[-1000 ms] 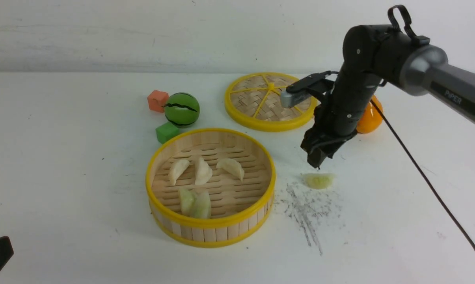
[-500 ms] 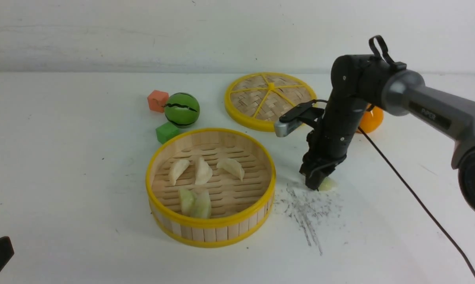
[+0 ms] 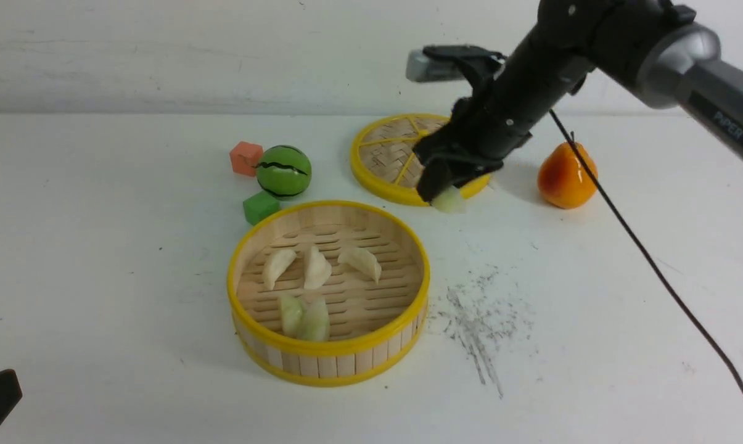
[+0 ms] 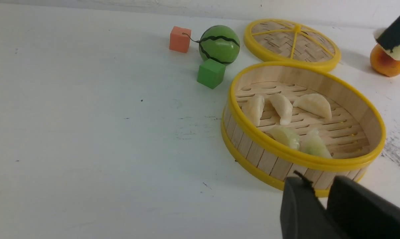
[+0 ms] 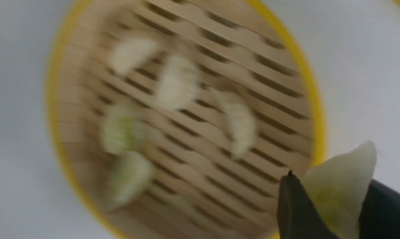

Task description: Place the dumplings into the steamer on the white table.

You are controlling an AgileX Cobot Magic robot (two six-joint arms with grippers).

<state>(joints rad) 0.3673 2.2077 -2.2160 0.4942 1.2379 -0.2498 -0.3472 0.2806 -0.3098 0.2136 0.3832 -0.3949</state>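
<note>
Steamer (image 3: 328, 293) sits on white surface (image 3: 100, 277), holds five dumplings: three cream-beige (image 3: 317, 266) toward back, two pale green (image 3: 304, 316) toward front. Sixth dumpling (image 3: 448, 199), pale green, clamped in right pincer (image 3: 443, 192), off surface, above gap betw. steamer back rim and woven lid (image 3: 408, 155). Right wrist view: dumpling wedged betw. both fingers (image 5: 294, 209), steamer blurred below. Left pincer (image 4: 322, 205) raised near steamer front; fingers near together, nothing betw. them. Pear (image 3: 565, 177) right of lid; melon (image 3: 283, 171), orange cube (image 3: 246, 158), green cube (image 3: 261, 206) behind steamer, left.
</note>
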